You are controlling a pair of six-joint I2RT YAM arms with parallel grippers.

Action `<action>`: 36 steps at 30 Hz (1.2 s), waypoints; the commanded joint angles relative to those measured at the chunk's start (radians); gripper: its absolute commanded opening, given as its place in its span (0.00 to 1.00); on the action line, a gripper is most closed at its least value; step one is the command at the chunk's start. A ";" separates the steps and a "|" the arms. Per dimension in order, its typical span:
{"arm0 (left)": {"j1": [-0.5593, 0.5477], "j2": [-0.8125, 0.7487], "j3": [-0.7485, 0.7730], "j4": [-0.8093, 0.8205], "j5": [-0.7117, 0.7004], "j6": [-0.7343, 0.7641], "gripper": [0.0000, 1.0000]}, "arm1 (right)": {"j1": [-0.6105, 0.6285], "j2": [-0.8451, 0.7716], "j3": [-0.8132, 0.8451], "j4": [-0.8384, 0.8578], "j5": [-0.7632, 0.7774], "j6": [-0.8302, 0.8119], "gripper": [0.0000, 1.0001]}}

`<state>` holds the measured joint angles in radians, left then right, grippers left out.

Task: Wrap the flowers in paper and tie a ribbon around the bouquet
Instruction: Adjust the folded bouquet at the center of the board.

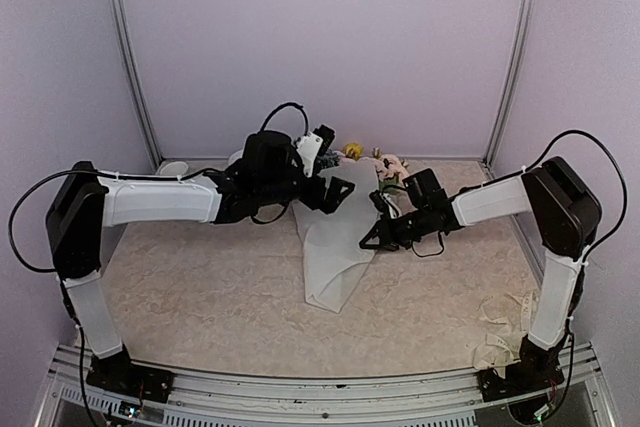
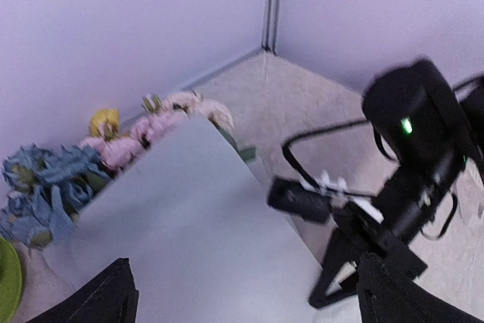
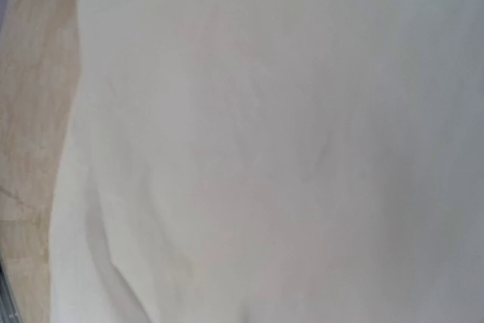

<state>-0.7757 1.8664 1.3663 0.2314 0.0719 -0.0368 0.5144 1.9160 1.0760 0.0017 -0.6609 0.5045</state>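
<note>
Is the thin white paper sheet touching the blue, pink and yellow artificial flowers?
Touching. Left wrist view: the paper lies over the flowers, heads poking out from under its top edge.

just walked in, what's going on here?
Mid-wrap. The paper lies folded over the flowers, with blue, pink and yellow heads sticking out at the far end. The left gripper is open above the paper, holding nothing. The right gripper is shut at the paper's right edge; whether it pinches the sheet isn't clear. The ribbon lies loose near the right arm's base.
</note>
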 commanded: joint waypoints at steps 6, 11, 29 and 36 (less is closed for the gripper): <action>-0.167 0.084 -0.163 -0.250 -0.346 0.222 0.97 | -0.008 0.036 0.063 -0.056 0.026 -0.040 0.00; -0.264 0.135 -0.170 -0.296 -0.499 0.280 0.95 | -0.008 0.044 0.069 -0.049 0.029 -0.040 0.00; -0.183 0.168 -0.259 -0.301 -0.003 0.239 0.77 | -0.073 -0.091 -0.024 -0.171 0.188 0.006 0.38; -0.186 0.190 -0.244 -0.326 0.053 0.276 0.77 | -0.074 -0.090 -0.148 0.032 0.003 0.130 1.00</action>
<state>-0.9531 2.0026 1.1385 0.0086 0.0242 0.2085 0.4355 1.8278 0.9859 -0.0902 -0.5468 0.5457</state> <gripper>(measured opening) 0.767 0.962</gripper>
